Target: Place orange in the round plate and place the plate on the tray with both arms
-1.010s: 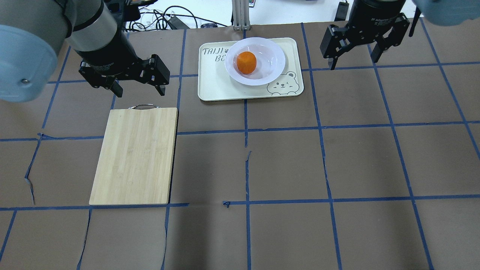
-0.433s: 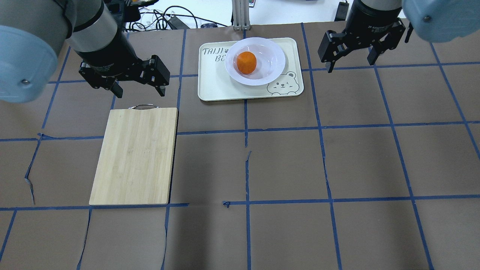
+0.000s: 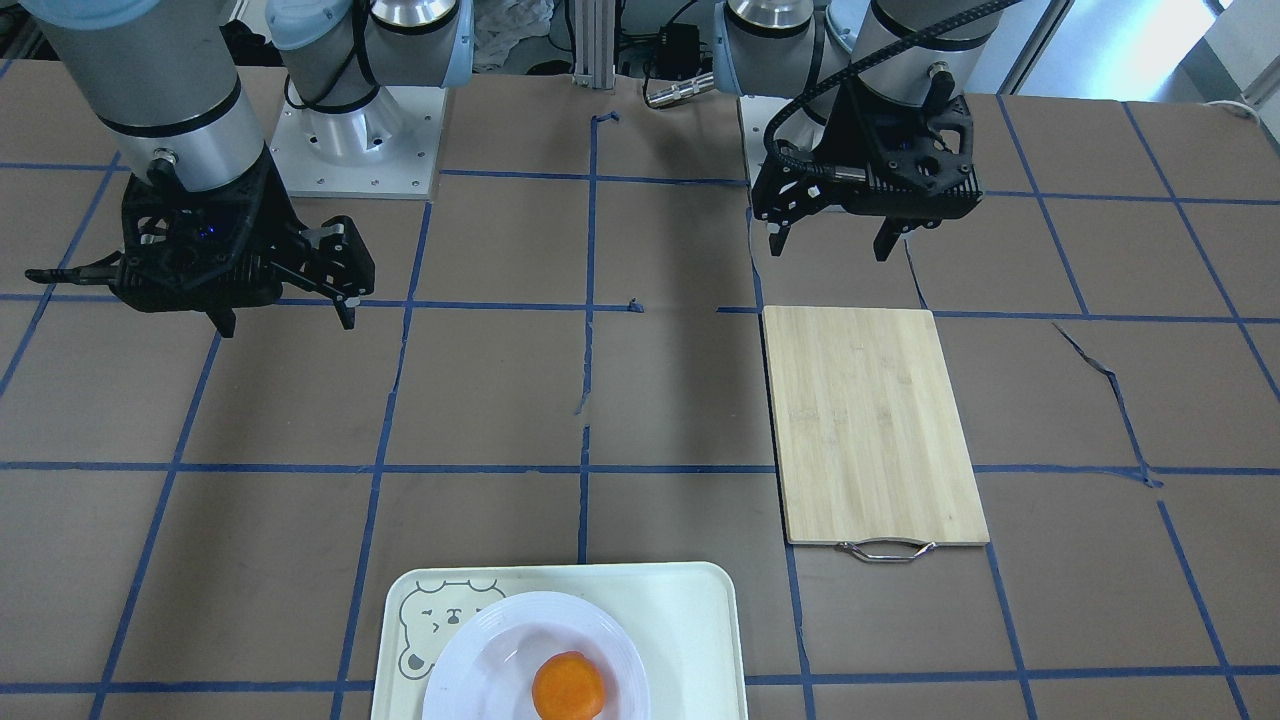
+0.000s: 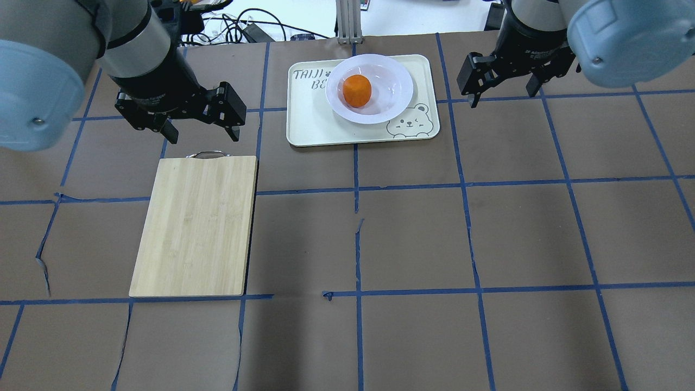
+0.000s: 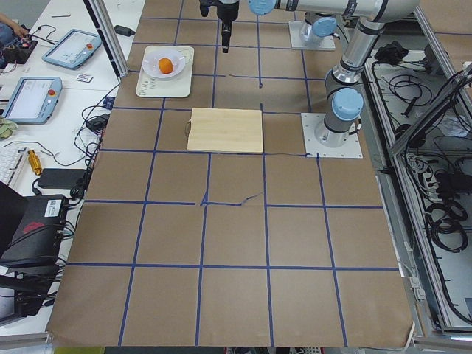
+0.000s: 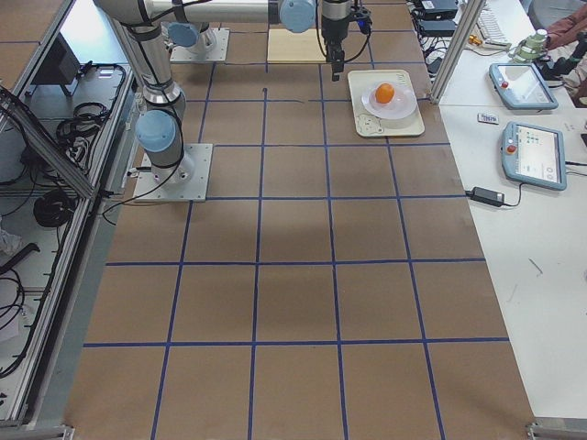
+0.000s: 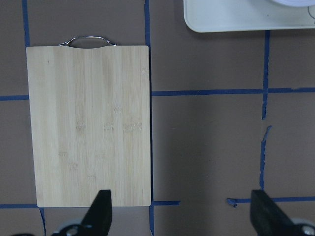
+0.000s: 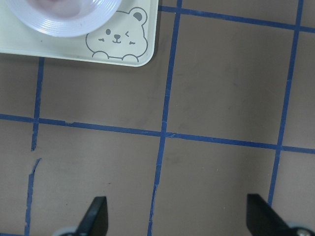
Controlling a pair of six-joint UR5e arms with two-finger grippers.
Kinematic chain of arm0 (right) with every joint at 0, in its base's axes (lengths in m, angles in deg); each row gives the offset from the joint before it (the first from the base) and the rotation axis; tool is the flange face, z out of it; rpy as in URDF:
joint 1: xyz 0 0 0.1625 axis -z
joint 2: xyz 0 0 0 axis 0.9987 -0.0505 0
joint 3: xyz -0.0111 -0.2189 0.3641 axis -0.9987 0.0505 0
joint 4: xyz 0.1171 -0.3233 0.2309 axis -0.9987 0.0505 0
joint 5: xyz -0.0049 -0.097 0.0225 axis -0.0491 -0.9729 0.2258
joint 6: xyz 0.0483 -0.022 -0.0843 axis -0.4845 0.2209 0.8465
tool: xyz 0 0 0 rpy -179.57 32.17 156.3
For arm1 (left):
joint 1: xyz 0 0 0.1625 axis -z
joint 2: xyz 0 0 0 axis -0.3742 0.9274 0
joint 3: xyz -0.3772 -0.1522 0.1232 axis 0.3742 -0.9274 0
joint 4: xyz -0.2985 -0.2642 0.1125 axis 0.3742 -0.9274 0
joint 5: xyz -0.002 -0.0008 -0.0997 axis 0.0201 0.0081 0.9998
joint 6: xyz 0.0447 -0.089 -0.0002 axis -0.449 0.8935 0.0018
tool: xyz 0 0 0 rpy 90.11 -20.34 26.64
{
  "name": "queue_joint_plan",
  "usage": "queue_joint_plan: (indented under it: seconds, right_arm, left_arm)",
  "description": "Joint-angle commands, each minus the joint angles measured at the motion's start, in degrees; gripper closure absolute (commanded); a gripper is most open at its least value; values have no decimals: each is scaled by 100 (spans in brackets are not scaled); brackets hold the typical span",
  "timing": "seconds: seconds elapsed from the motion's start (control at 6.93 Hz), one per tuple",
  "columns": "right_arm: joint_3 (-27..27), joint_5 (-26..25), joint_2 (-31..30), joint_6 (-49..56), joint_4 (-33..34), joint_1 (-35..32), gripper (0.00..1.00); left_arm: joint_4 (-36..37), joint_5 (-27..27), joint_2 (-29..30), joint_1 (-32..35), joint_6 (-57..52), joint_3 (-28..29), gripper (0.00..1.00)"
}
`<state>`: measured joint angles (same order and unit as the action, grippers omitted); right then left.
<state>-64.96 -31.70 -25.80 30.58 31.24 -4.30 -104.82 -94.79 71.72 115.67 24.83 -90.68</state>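
Observation:
The orange (image 4: pixel 357 90) (image 3: pixel 568 687) lies in the sunken centre of the white round plate (image 4: pixel 392 81) (image 3: pixel 480 670). That plate rests on the cream tray (image 4: pixel 309 122) (image 3: pixel 690 620) with the bear drawing, at the table's far middle. My left gripper (image 4: pixel 202 133) (image 3: pixel 830 245) hangs open and empty to the tray's left, above the board's handle end. To the tray's right my right gripper (image 4: pixel 502 93) (image 3: pixel 285 320) is open and empty too. The tray's corner (image 8: pixel 29 49) and the plate's rim (image 8: pixel 64 27) show in the right wrist view.
A bamboo cutting board (image 4: pixel 195 225) (image 7: pixel 88 123) with a metal handle lies left of centre. Cables (image 4: pixel 239 27) and an aluminium post (image 4: pixel 347 21) stand at the far edge. Tablets (image 6: pixel 527 151) lie on the side bench.
My right gripper has drifted a little lower and leftward in the overhead view, still open. The left gripper, plate, orange and tray have stayed put.

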Motion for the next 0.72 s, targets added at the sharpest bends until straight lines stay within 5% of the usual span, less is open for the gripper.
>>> queue_joint_plan:
  seconds: [0.0,0.58]
  right_arm:
    - [-39,9,-6,-29,136,-9,0]
    - [-171,1,-23,-302,154,26,0]
  left_arm:
    - [0,0,-6,0,0,-2,0]
    - [-8,-9,-6,0,0,-2,0]
